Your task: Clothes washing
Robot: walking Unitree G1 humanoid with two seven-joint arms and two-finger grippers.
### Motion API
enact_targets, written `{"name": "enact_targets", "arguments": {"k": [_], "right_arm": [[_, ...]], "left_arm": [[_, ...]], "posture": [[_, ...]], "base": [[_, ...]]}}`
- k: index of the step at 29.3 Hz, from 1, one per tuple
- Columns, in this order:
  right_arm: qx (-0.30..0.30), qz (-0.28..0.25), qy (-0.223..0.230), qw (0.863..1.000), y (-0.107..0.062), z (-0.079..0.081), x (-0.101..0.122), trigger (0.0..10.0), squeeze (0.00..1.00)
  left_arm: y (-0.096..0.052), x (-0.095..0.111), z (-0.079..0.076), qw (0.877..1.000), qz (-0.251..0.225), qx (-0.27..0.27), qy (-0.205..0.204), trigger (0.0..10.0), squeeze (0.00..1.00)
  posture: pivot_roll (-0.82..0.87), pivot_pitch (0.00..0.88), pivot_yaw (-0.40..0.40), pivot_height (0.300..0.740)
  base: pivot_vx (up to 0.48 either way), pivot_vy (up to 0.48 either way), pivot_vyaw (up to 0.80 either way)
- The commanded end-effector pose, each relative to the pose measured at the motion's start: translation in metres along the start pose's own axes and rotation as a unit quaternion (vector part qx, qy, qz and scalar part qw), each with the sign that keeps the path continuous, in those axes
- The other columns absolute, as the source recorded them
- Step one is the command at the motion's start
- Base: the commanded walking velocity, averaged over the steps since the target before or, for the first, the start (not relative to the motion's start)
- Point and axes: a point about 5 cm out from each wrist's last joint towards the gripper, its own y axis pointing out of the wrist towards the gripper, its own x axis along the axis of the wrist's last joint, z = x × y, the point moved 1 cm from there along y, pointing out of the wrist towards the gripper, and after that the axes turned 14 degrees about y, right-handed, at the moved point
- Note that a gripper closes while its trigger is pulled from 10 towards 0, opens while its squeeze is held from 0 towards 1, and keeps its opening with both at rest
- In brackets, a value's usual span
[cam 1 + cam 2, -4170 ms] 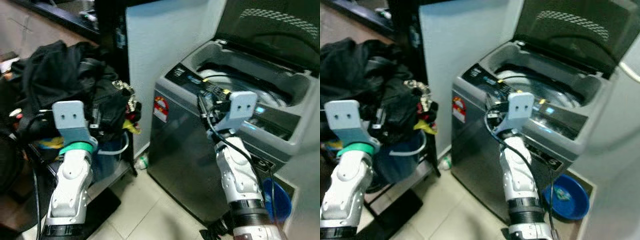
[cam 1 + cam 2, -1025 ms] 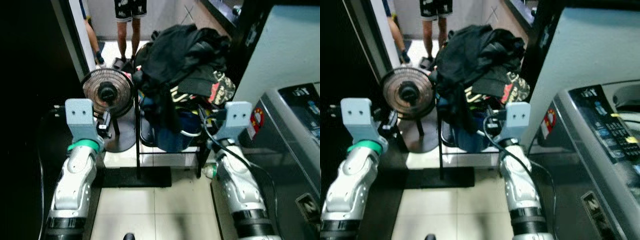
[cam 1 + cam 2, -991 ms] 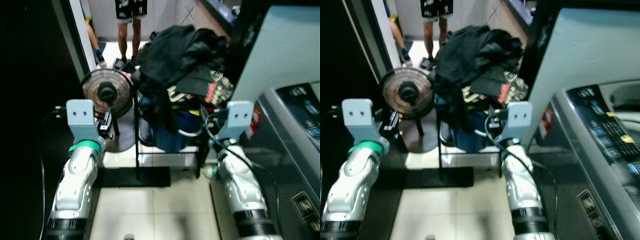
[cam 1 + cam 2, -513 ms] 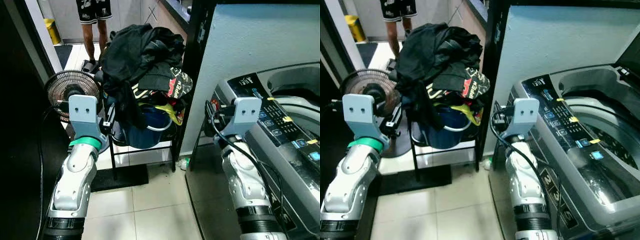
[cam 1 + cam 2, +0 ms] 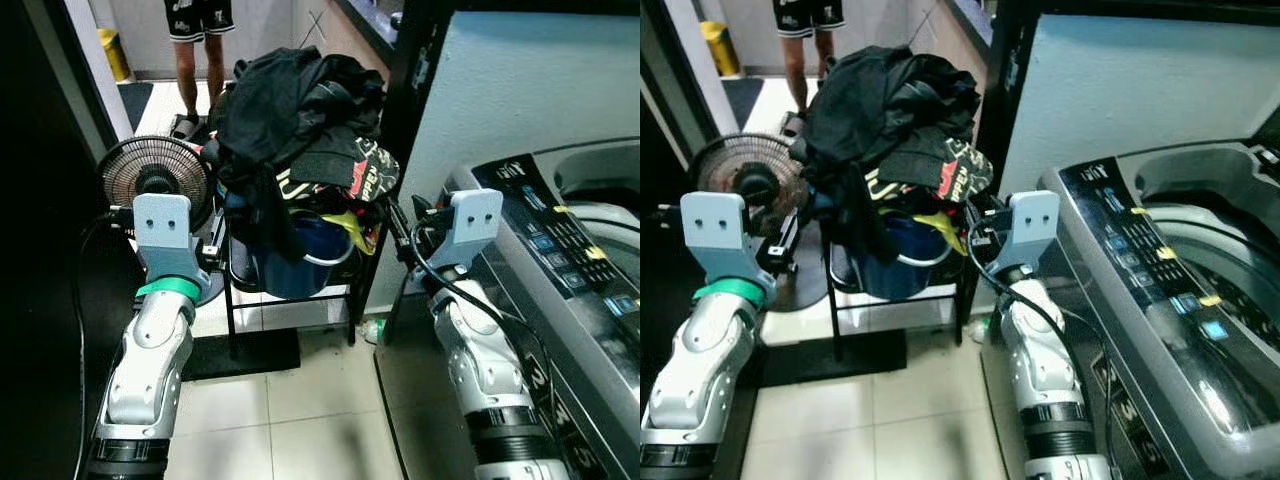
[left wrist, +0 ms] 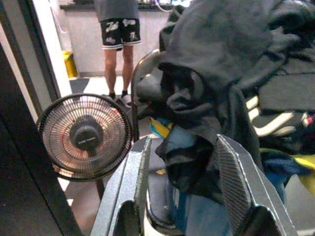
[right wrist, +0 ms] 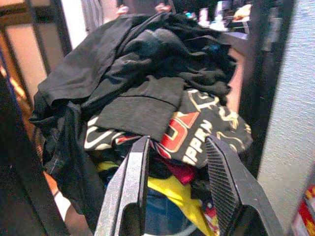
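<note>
Left eye view, from the left: the left claw [image 6: 179,194] hangs open and empty by the fan [image 5: 155,182], then the clothes pile [image 5: 300,105] heaps untouched over its blue bucket [image 5: 305,262] on the rack. The right claw [image 7: 174,189] is open facing it, and the washing machine [image 5: 1180,300] waits at far right, so loading looks not yet begun.

A black metal stand [image 5: 230,300] on the pale tiled floor [image 5: 300,400] carries a blue bucket [image 5: 300,265] heaped with dark clothes [image 5: 295,95]. A small fan [image 5: 155,180] stands beside it, and what looks like a bottle [image 5: 371,328] lies by the washing machine [image 5: 560,300].
</note>
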Motion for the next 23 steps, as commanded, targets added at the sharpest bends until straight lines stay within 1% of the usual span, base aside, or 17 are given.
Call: {"name": "enact_targets", "arguments": {"k": [1,2,3,8,17,18,19,20,21,22,23], "right_arm": [[0.009,-0.002,-0.002,1.0,0.004,0.005,0.003,10.0,0.0],[0.009,-0.002,-0.002,1.0,0.004,0.005,0.003,10.0,0.0],[0.008,-0.006,0.005,1.0,0.005,0.006,0.005,10.0,0.0],[0.01,-0.006,-0.005,1.0,0.005,0.005,0.008,10.0,0.0],[0.011,-0.012,-0.006,1.0,0.004,0.006,0.012,10.0,0.0],[0.007,-0.022,0.003,1.0,0.006,0.007,0.017,10.0,0.0],[0.007,-0.022,0.003,1.0,0.006,0.007,0.017,10.0,0.0],[0.0,-0.045,0.022,0.999,0.011,0.009,0.028,10.0,0.0],[0.0,-0.045,0.022,0.999,0.011,0.009,0.028,10.0,0.0],[-0.003,-0.075,0.042,0.996,0.017,0.011,0.045,10.0,0.0],[-0.003,-0.075,0.042,0.996,0.017,0.011,0.045,10.0,0.0]], "left_arm": [[0.001,-0.002,0.004,1.0,0.003,0.009,0.005,10.0,0.0],[0.001,-0.002,0.004,1.0,0.003,0.009,0.005,10.0,0.0],[0.001,-0.001,0.005,1.0,0.002,0.01,0.002,10.0,0.0],[0.002,-0.001,0.004,1.0,0.001,0.009,-0.008,10.0,0.0],[0.003,0.0,0.003,1.0,-0.003,0.004,-0.014,10.0,0.0],[0.003,0.001,0.003,1.0,-0.005,0.002,-0.015,10.0,0.0],[0.003,0.001,0.003,1.0,-0.005,0.002,-0.015,10.0,0.0],[0.005,0.003,0.004,1.0,-0.009,0.0,-0.016,10.0,0.0],[0.005,0.003,0.004,1.0,-0.009,0.0,-0.016,10.0,0.0],[0.007,0.005,0.004,1.0,-0.013,-0.001,-0.017,10.0,0.0],[0.007,0.005,0.004,1.0,-0.013,-0.001,-0.017,10.0,0.0]], "posture": [[0.05,0.0,0.001,0.74],[0.05,0.0,0.001,0.74],[0.05,0.0,0.001,0.74],[0.04,0.0,-0.003,0.74],[0.04,0.0,0.001,0.74],[0.04,0.0,0.001,0.74],[0.04,0.0,0.001,0.74],[0.04,0.0,0.001,0.74],[0.04,0.0,0.001,0.74],[0.04,0.0,-0.003,0.74],[0.04,0.0,-0.003,0.74]], "base": [[0.401,0.0,0.8],[0.401,0.0,0.8],[0.401,0.0,0.0],[0.401,0.0,0.0],[0.404,0.0,0.0],[0.401,0.0,0.0],[0.401,0.0,0.0],[0.401,0.0,0.0],[0.401,0.0,0.0],[0.405,0.0,0.0],[0.405,0.0,0.0]]}}
